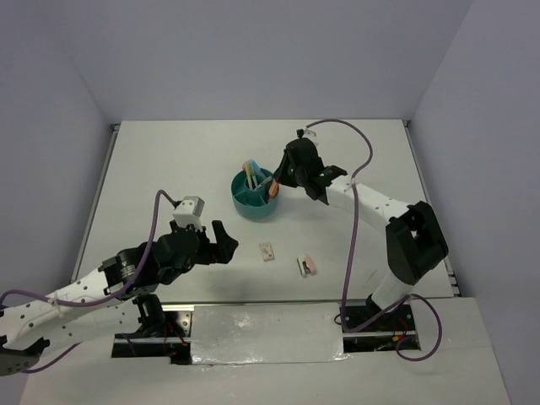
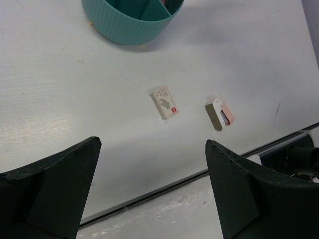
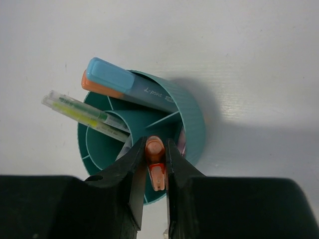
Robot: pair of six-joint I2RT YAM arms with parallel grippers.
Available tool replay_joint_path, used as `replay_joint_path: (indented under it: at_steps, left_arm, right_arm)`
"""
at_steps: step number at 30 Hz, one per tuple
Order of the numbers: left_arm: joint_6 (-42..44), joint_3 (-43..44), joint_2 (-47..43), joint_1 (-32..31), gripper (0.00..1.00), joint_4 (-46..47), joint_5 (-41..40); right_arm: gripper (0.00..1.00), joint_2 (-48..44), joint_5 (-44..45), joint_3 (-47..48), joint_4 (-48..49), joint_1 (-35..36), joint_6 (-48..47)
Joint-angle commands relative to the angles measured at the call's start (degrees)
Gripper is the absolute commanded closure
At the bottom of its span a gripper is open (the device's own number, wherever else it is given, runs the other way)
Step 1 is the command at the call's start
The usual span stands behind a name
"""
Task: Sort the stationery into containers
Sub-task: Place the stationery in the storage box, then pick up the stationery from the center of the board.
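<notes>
The right pincer (image 3: 154, 149) grips a stubby orange marker (image 3: 156, 167) over the round teal plastic bowl (image 3: 193, 124). The left pincer (image 2: 152, 143) gapes wide above a small white piece (image 2: 164, 102) and a small pink piece (image 2: 220, 113) on the surface (image 2: 75, 89).

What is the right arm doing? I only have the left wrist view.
Observer: The right gripper is shut on an orange marker, held over the teal organiser bowl.
Operator: What's inside the bowl? I see mostly its wall.
Observer: A light-blue marker, a second orange marker and thin yellow pens, leaning out past the rim.
Operator: Anything loose beyond my two pieces?
Observer: No; the top view shows only the white piece and the pink piece loose.
</notes>
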Motion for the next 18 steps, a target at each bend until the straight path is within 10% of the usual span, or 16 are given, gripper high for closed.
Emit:
replay_joint_path:
  at_steps: [1, 3, 4, 8, 18]
  left_arm:
    - [-1.1, -0.3, -1.2, 0.1, 0.01, 0.1, 0.4]
    - [-1.0, -0.1, -1.3, 0.1, 0.01, -0.4, 0.4]
    - [-0.8, 0.0, -1.2, 0.1, 0.01, -0.5, 0.4]
    - [-0.5, 0.2, -0.8, 0.1, 0.01, -0.6, 1.1]
    - [-3.7, 2.7, 13.4, 0.1, 0.01, 0.0, 2.6]
  right_arm:
    - [0.95, 2.3, -0.4, 3.2, 1.8, -0.1, -0.4]
    - [0.86, 3.2, -1.3, 4.0, 1.3, -0.1, -0.4]
    - [0.64, 3.5, -1.5, 4.2, 1.2, -0.1, 0.0]
    - [0.27, 1.3, -1.6, 3.4, 1.4, -0.1, 1.0]
    - [0.11, -13.9, 1.4, -1.7, -3.5, -3.7, -0.4]
